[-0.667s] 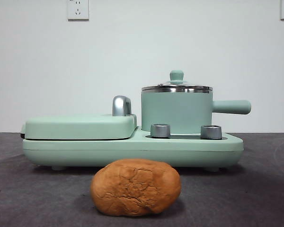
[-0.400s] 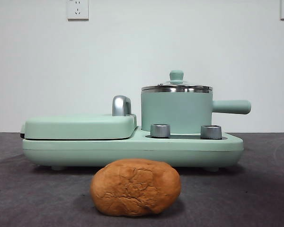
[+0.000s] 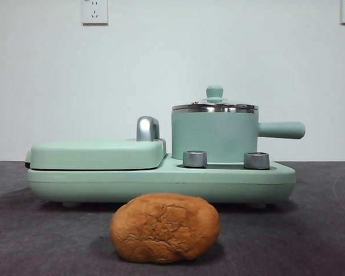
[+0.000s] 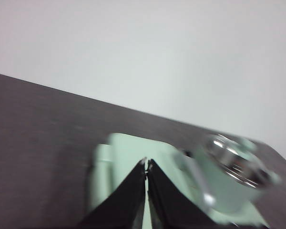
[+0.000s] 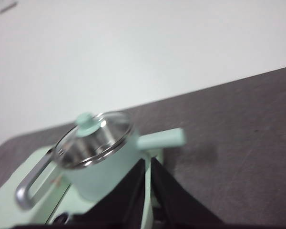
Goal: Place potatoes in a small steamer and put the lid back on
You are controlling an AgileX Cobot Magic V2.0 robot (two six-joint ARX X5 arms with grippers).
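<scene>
An orange-brown potato (image 3: 165,228) with cracked skin lies on the dark table in front of the appliance. The mint-green small steamer (image 3: 214,135) (image 5: 105,164) (image 4: 229,181) stands on the right half of the appliance, its stubby handle (image 3: 282,130) pointing right. The glass lid (image 3: 214,106) (image 5: 93,138) with its mint knob (image 5: 87,123) rests on the pot. My left gripper (image 4: 147,164) is shut, high up and short of the flat cover, holding nothing. My right gripper (image 5: 148,162) is shut too, hovering above and short of the pot. Neither arm shows in the front view.
The mint-green base (image 3: 161,181) carries a flat griddle cover (image 3: 95,154) (image 4: 128,152) with a chrome handle (image 3: 148,128) (image 5: 31,183) on its left half. Two steel dials (image 3: 195,158) (image 3: 256,160) sit on its front. White wall with sockets (image 3: 95,11) behind.
</scene>
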